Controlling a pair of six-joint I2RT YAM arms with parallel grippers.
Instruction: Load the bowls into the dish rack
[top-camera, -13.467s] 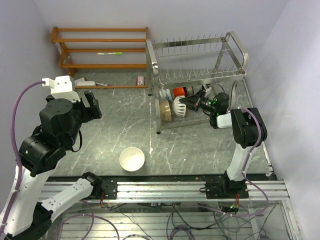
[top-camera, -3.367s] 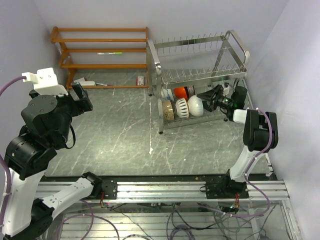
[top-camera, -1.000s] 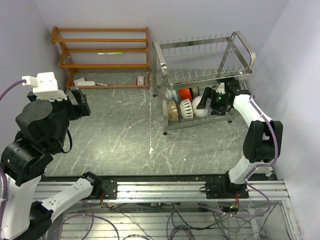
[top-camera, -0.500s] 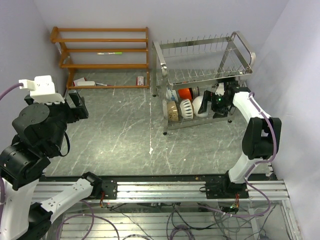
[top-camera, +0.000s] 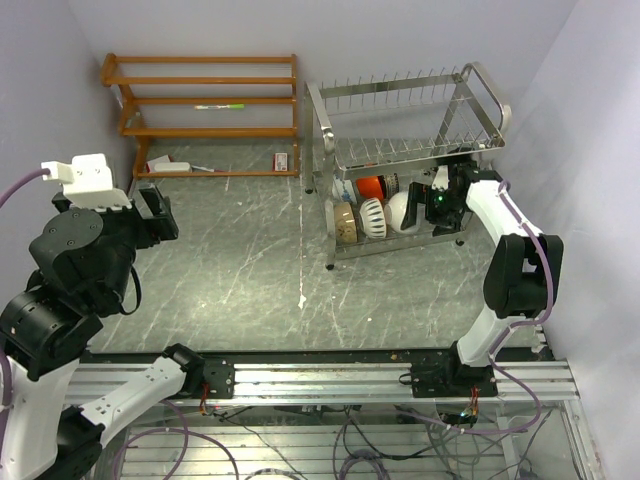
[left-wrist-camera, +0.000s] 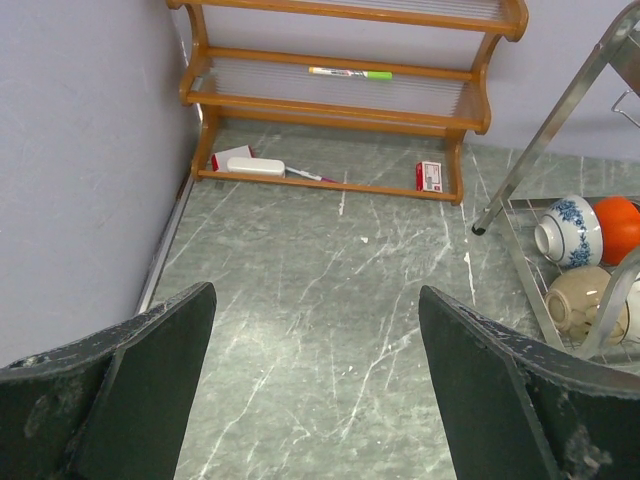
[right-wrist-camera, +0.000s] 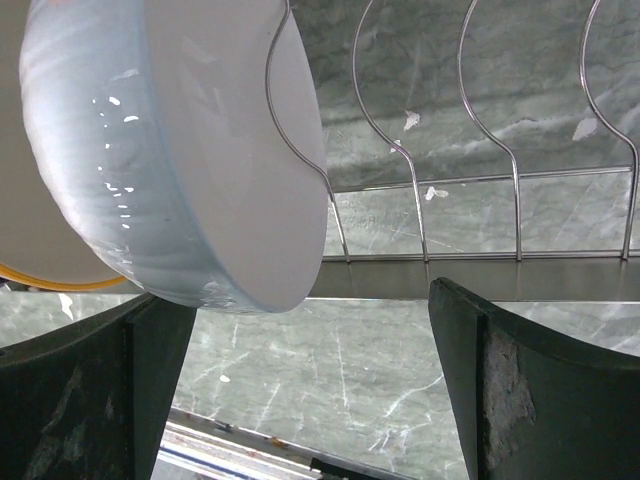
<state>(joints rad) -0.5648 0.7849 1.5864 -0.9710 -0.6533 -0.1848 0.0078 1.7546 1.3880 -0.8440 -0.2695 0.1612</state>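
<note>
Rack: silver wire. Bowls: one plain glossy white, one bright red-orange, one white with blue floral pattern, one cream-tan. Table: grey-green marble pattern, white veining. Shelf: orange wood.

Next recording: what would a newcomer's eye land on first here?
The silver dish rack stands far right, its lower tier holding a row of bowls on edge. The right gripper, open, sits just beside the white bowl leaning against a wire prong. The left gripper hangs open over the table before the orange shelf.
</note>
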